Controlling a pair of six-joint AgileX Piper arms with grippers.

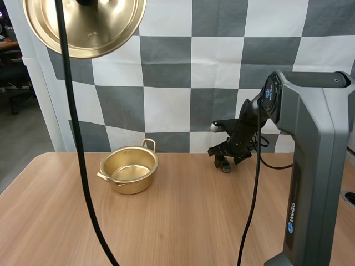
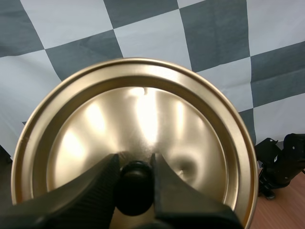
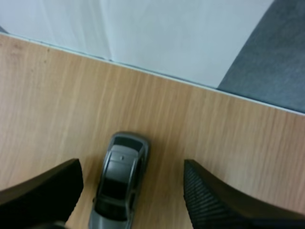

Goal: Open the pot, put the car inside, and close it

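The gold pot (image 1: 129,169) stands open on the table, left of centre. Its gold lid (image 1: 86,26) hangs high in the air at the upper left. My left gripper (image 2: 135,179) is shut on the lid's black knob (image 2: 134,187), the lid (image 2: 133,129) tilted with its top face toward the wrist camera. My right gripper (image 1: 226,160) is low over the table at the back, right of the pot. Its fingers (image 3: 214,200) stand wide apart, and a small grey toy car (image 3: 119,181) lies on the wood between them, untouched.
The wooden table (image 1: 183,221) runs wide in front of the pot and the car. My right arm's grey base column (image 1: 310,177) stands at the near right. My right gripper (image 2: 281,164) is beside the lid's rim in the left wrist view.
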